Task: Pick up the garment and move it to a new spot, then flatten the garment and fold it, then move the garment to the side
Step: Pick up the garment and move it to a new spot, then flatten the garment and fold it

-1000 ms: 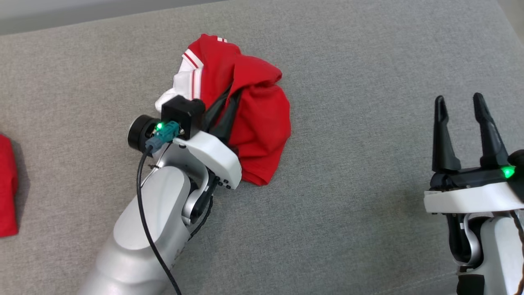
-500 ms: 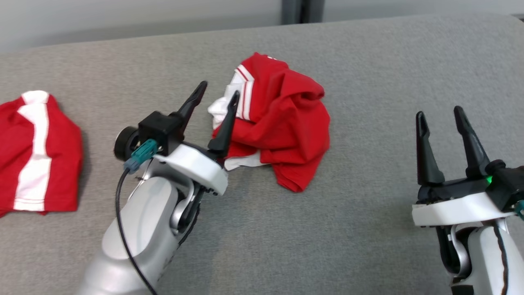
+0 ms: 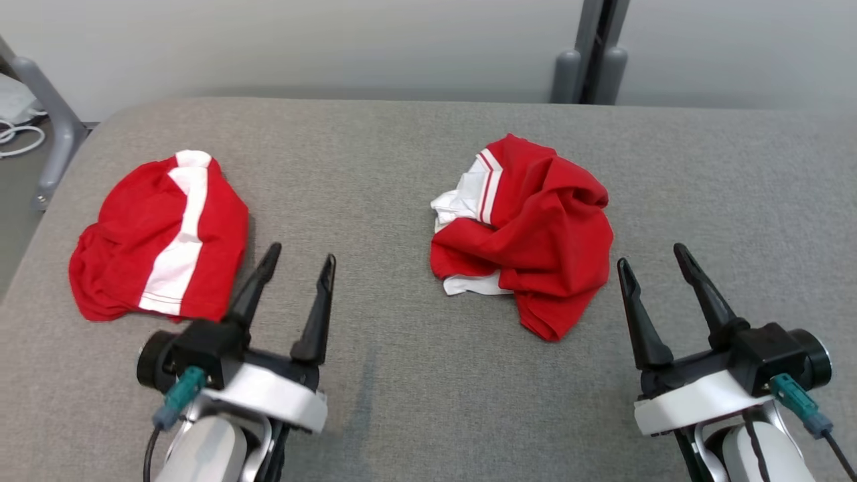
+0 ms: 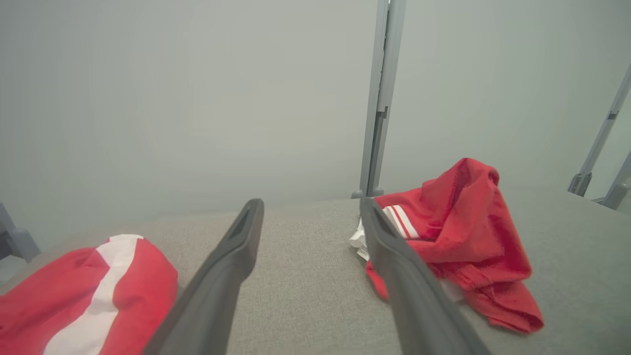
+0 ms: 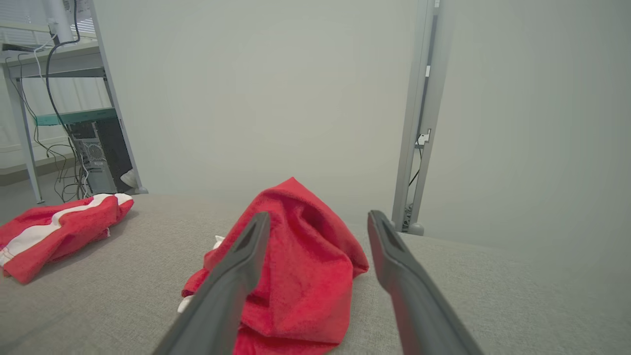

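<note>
The second red garment (image 4: 140, 276) is cut off by the left wrist view's lower left corner, while the crumpled garment (image 5: 305, 266) lies partly hidden behind one finger (image 5: 227, 296) of the right gripper (image 5: 318, 217).

Both arms end alike: the left gripper (image 3: 302, 253) and the right gripper (image 3: 651, 255) each carry two long, matte black fingers (image 3: 315, 321) that taper from a broad root to a narrow tip. In the wrist views the fingers look dark grey, with a shallow groove down the inner face. They rise from a black block seated on a glossy white collar (image 3: 268, 402), below which runs a smooth silver-grey forearm (image 3: 201, 452). A black, round-ended camera housing (image 3: 150, 361) sits at each wrist, where a teal plug (image 3: 177, 395) feeds a thin black cable (image 3: 150, 447).
</note>
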